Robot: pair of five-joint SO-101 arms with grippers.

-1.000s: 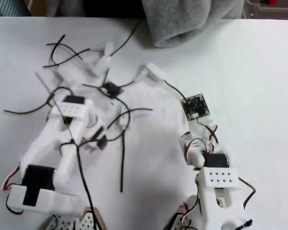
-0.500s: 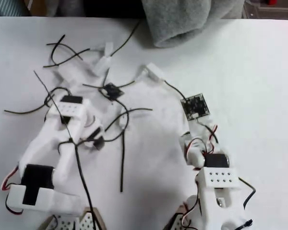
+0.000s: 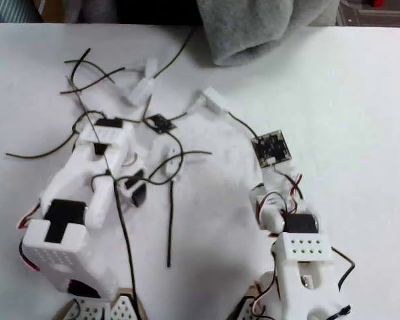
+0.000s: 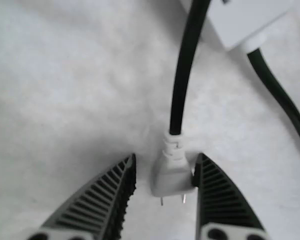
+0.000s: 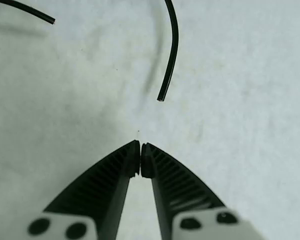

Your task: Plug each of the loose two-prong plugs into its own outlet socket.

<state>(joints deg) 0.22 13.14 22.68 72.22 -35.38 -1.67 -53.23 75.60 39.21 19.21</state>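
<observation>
A white two-prong plug (image 4: 172, 175) on a black cord (image 4: 186, 65) lies between the fingers of my left gripper (image 4: 162, 192). It rests against one finger (image 4: 212, 192), with a gap to the other, so the gripper is open. A white outlet block (image 4: 240, 20) sits just beyond. From above, the left gripper (image 3: 135, 189) hangs over tangled black cords left of centre. White outlet blocks (image 3: 213, 100) (image 3: 141, 90) lie farther back. My right gripper (image 5: 140, 160) is shut on nothing above bare table, with a loose cord end (image 5: 160, 97) ahead of it.
A grey cloth (image 3: 267, 27) lies at the table's back edge. Several loose black cords (image 3: 87, 67) spread over the left half. A small black module (image 3: 161, 123) is carried on the left arm. The right arm (image 3: 300, 250) is folded at the front right, under its circuit board (image 3: 271, 148).
The left arm has moved slightly and come down a little, and the cords around it have barely shifted. The right arm has kept still.
</observation>
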